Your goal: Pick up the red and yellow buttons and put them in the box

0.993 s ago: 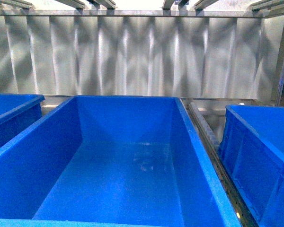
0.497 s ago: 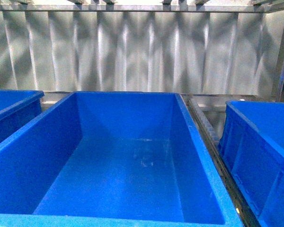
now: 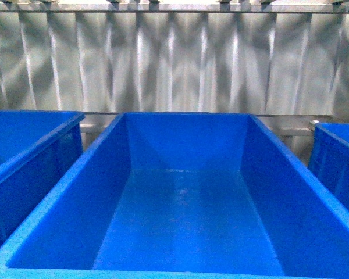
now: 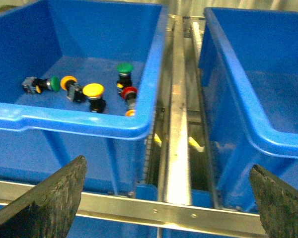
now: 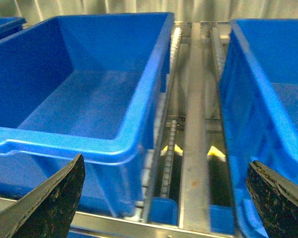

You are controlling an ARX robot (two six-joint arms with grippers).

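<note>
1. Left gripper [image 4: 167, 163]: fingers [image 4: 49, 198] spread wide, nothing between them, facing the rail [image 4: 178, 124] between the left bin [image 4: 64, 119] and the middle bin [image 4: 223, 89].
2. Yellow button [image 4: 93, 91] and red button [image 4: 129, 92]: close together in the left bin, near its rail-side front corner. A green button [image 4: 124, 69] sits just behind them.
3. Right gripper [image 5: 165, 159]: fingers [image 5: 44, 203] spread wide, nothing between them.
4. Middle bin [image 3: 64, 192]: fills the front view.

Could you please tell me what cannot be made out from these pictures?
- Left wrist view: one button is half hidden behind the bin rim; its colour is unclear.
- Left wrist view: blur leaves another cap either yellow or orange.
- Front view: the left bin has its floor hidden by its own wall and cropped by the edge.
</note>
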